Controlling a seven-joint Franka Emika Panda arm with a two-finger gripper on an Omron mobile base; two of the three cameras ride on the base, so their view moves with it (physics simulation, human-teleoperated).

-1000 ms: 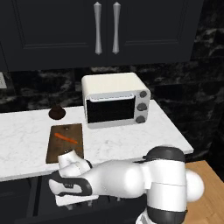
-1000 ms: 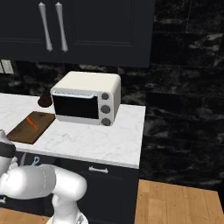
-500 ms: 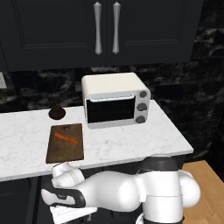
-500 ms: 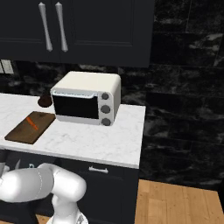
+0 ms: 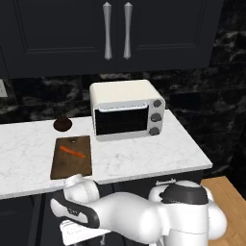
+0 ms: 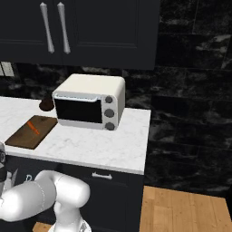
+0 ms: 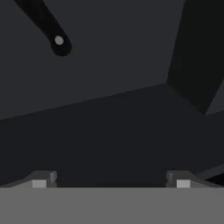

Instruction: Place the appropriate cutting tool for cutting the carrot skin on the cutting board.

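1. The gripper [image 7: 111, 179] is seen in the hand view with its jaws spread wide and nothing held between them; only a dark, flat surface lies ahead of the jaws.

2. Far beyond the jaws, toward the upper left of the hand view, a dark handle end [image 7: 58, 41] with a pale rivet is visible. Whether it belongs to a knife cannot be told.

3. The cutting board [image 5: 71, 158] is shown on the white marble counter [image 5: 144, 158], well above the lowered jaws. The carrot [image 5: 72, 152] lies on the board's far half.

4. The peeler is not identified in these views, so its place relative to the jaws cannot be told.

5. Progress is judged as early: no tool has been grasped, and nothing but the carrot rests on the board. Finding, gripping, lifting and setting down the peeler are all judged to remain.

6. A toaster oven [image 5: 128, 110] and a small dark object [image 5: 62, 124] stand on the counter, well apart from the jaws.

7. No brand, label or legible writing is discernible on any object.
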